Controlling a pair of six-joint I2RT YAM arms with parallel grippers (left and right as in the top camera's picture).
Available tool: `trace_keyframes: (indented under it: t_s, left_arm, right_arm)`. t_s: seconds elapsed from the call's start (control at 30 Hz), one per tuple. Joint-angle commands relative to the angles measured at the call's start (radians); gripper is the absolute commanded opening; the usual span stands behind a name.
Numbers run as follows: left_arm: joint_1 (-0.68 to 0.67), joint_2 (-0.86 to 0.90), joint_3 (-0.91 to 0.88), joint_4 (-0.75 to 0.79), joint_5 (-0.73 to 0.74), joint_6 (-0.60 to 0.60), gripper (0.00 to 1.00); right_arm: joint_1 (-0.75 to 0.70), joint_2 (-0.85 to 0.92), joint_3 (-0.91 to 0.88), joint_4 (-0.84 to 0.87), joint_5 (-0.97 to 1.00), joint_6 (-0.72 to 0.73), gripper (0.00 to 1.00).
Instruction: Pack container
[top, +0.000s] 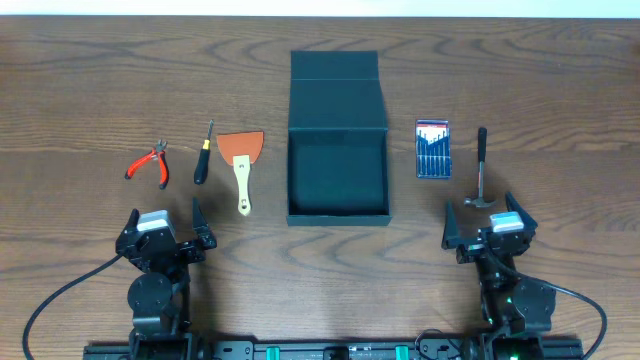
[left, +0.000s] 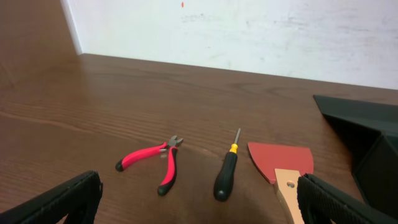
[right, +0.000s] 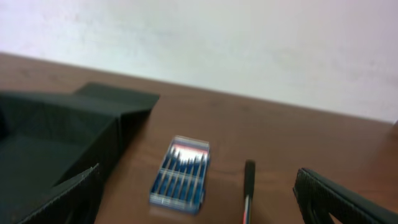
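Observation:
The dark teal container (top: 337, 178) sits open at the table's middle, its flap lid (top: 335, 75) folded back toward the far side. Left of it lie red-handled pliers (top: 149, 163), a black screwdriver (top: 203, 157) and a scraper (top: 242, 166) with a red blade and wooden handle. On the right lie a blue case of small screwdrivers (top: 432, 149) and a hammer (top: 481, 168). My left gripper (top: 165, 222) stands open near the front edge, below the pliers and screwdriver. My right gripper (top: 490, 218) is open too, just in front of the hammer's head. Neither holds anything.
A pale wall (left: 249, 31) runs behind the table's far edge. In the left wrist view the container's corner (left: 367, 134) rises at the right. Black cables (top: 60, 295) trail from both grippers out to the sides and toward the front.

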Motion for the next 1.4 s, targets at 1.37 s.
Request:
trace_keyframes:
  t_s: [1.37]
  left_arm:
    - [0.003,-0.006,-0.018,-0.043,-0.011,0.013,0.98]
  right_arm:
    - [-0.001,1.781,1.794,-1.134,-0.052,0.075,0.99]
